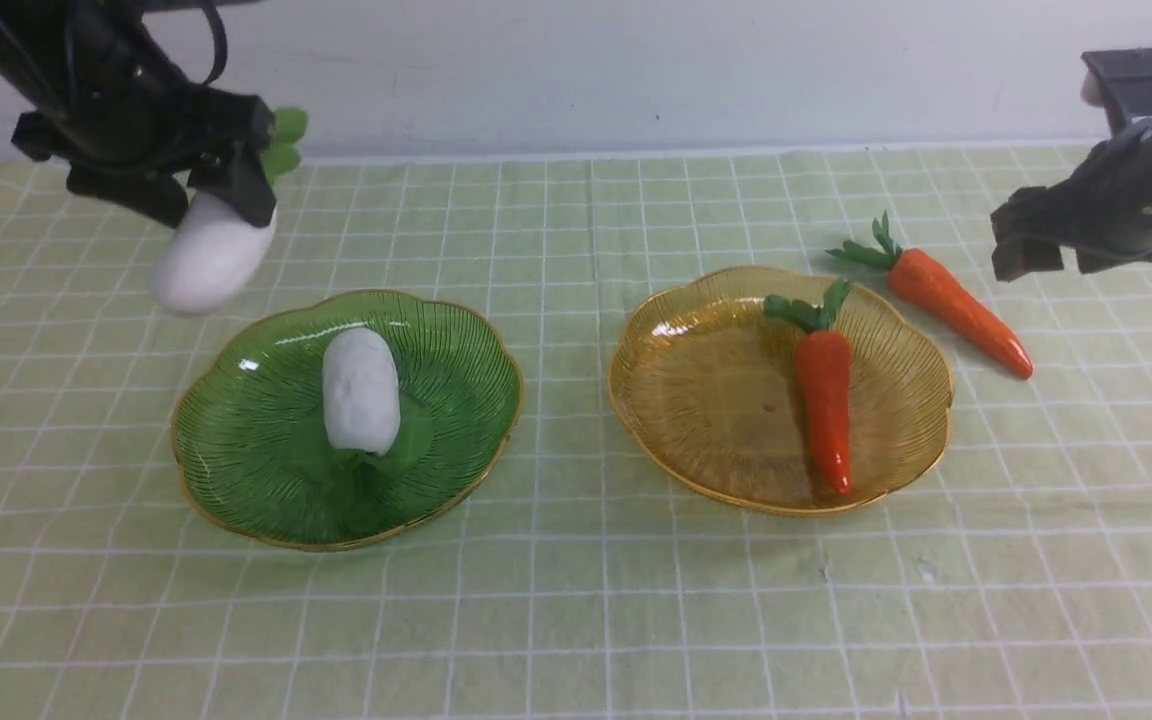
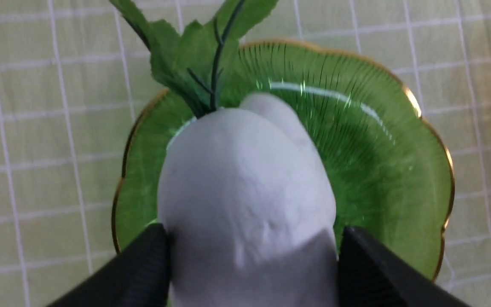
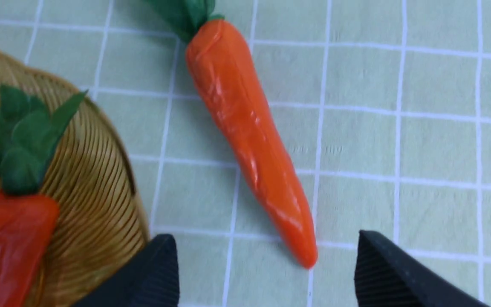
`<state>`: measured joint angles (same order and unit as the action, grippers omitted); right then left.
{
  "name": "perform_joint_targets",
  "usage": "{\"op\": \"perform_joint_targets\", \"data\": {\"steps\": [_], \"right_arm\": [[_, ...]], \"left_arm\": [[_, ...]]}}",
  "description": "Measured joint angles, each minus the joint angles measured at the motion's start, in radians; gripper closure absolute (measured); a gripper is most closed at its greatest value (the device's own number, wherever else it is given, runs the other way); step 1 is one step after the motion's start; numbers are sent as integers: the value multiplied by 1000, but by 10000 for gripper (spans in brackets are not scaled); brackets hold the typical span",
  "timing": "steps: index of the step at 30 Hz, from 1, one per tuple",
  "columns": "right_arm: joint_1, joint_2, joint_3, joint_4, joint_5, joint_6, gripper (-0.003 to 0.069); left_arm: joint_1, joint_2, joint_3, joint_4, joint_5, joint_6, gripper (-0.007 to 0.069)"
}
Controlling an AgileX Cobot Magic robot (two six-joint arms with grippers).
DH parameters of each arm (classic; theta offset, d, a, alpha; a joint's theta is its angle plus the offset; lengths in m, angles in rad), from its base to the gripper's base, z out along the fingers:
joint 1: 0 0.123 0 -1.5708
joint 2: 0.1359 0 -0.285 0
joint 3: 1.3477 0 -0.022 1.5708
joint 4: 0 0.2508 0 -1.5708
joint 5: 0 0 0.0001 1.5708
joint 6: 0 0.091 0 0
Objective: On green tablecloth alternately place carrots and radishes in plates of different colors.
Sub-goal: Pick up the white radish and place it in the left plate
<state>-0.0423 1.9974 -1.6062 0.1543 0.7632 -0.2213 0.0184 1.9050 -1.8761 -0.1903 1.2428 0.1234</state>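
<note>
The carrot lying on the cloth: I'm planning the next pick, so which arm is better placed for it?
Right: the right gripper, open, hangs close by the loose carrot; the left gripper holds a radish.

At the back stands a plain wall (image 1: 636,70), pale grey-white, with a few small dark specks on it. A thin whitish strip of the table (image 1: 696,152) shows at its foot. The light is soft and even.
</note>
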Motion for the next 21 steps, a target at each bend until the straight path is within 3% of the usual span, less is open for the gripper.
{"op": "perform_joint_targets", "data": {"steps": [7, 14, 17, 20, 21], "right_arm": [[0, 142, 0, -12, -166, 1, 159], [0, 205, 0, -12, -231, 1, 181], [0, 226, 0, -5, -229, 1, 256], [0, 236, -3, 11, -219, 2, 441], [0, 236, -11, 11, -199, 2, 457]], "left_arm": [[1, -25, 175, 0, 0, -36, 179], [2, 11, 188, 3, -1, -70, 179], [2, 39, 188, 18, -9, -90, 179], [2, 70, 188, 25, -12, -95, 179], [3, 81, 188, 26, -13, -96, 179]]}}
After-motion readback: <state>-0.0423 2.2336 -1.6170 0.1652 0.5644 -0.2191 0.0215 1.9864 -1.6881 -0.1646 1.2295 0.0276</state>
